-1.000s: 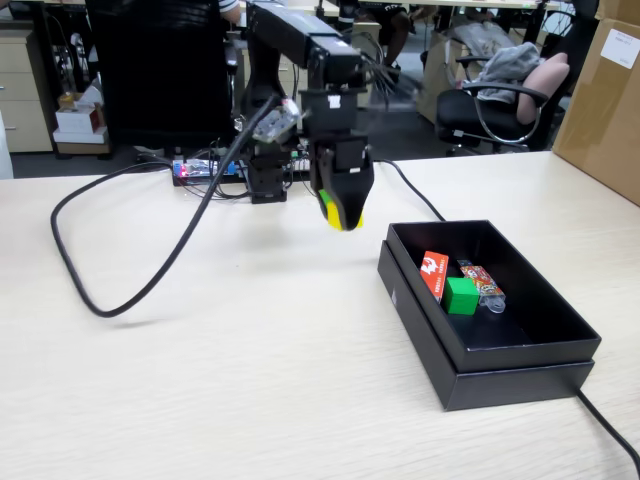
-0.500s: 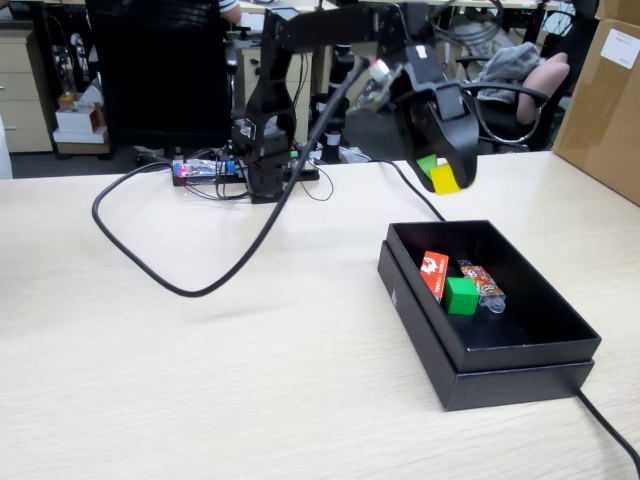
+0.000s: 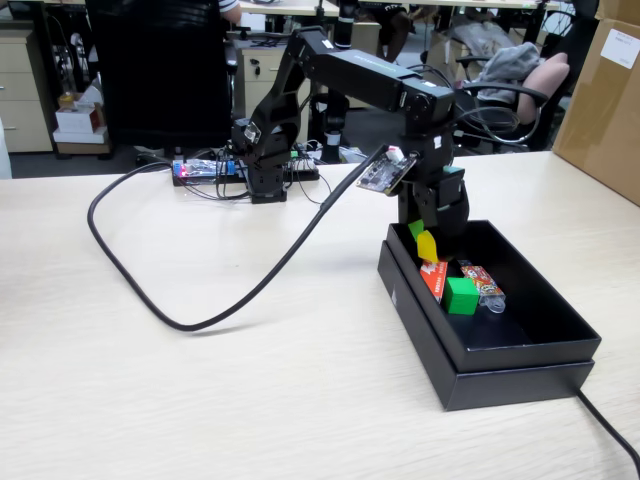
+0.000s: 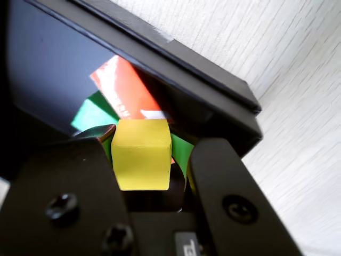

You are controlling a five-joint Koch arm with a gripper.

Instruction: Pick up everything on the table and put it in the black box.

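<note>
One yellow cube sits clamped in your gripper, low over the black box, above the red packet.

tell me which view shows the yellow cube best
The wrist view: the yellow cube fills the centre, clamped in the hand just above the black box. In the fixed view the cube is only a small yellow sliver under the arm, at the box's far-left corner.
</note>
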